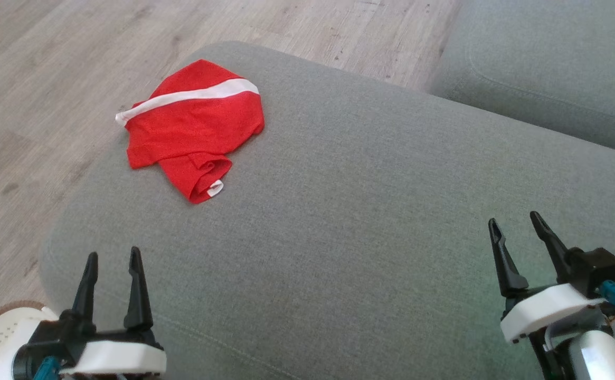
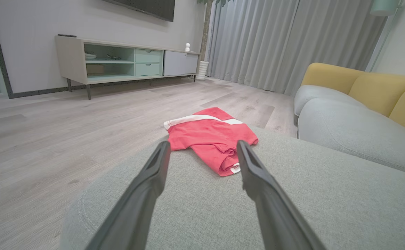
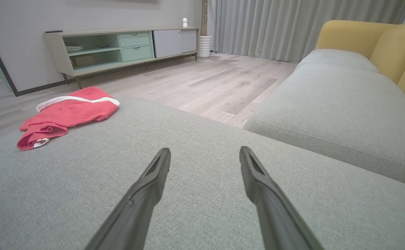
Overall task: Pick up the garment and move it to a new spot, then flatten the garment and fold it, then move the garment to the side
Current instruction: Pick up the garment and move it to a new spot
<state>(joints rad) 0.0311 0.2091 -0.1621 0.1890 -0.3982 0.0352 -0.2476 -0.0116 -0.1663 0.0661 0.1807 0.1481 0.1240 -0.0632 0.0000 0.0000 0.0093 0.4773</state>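
Note:
The garment (image 1: 194, 124), red with a white stripe, lies crumpled and partly folded on the far left corner of a grey cushion (image 1: 370, 211). It also appears ahead of my left fingers as the garment (image 2: 212, 137), and far to the left as the garment (image 3: 68, 114) in the right wrist view. My left gripper (image 1: 113, 258) hovers open at the cushion's near left, well short of the cloth. At the near right, my right gripper (image 1: 516, 221) is open too, with nothing between its fingers.
Wooden floor (image 1: 48, 79) borders the cushion's left and far edges. A grey sofa seat (image 1: 550, 58) with yellow backrests (image 2: 372, 86) lies to the right across a narrow gap. A low TV cabinet (image 2: 119, 60) and curtains (image 2: 275, 38) stand beyond the floor.

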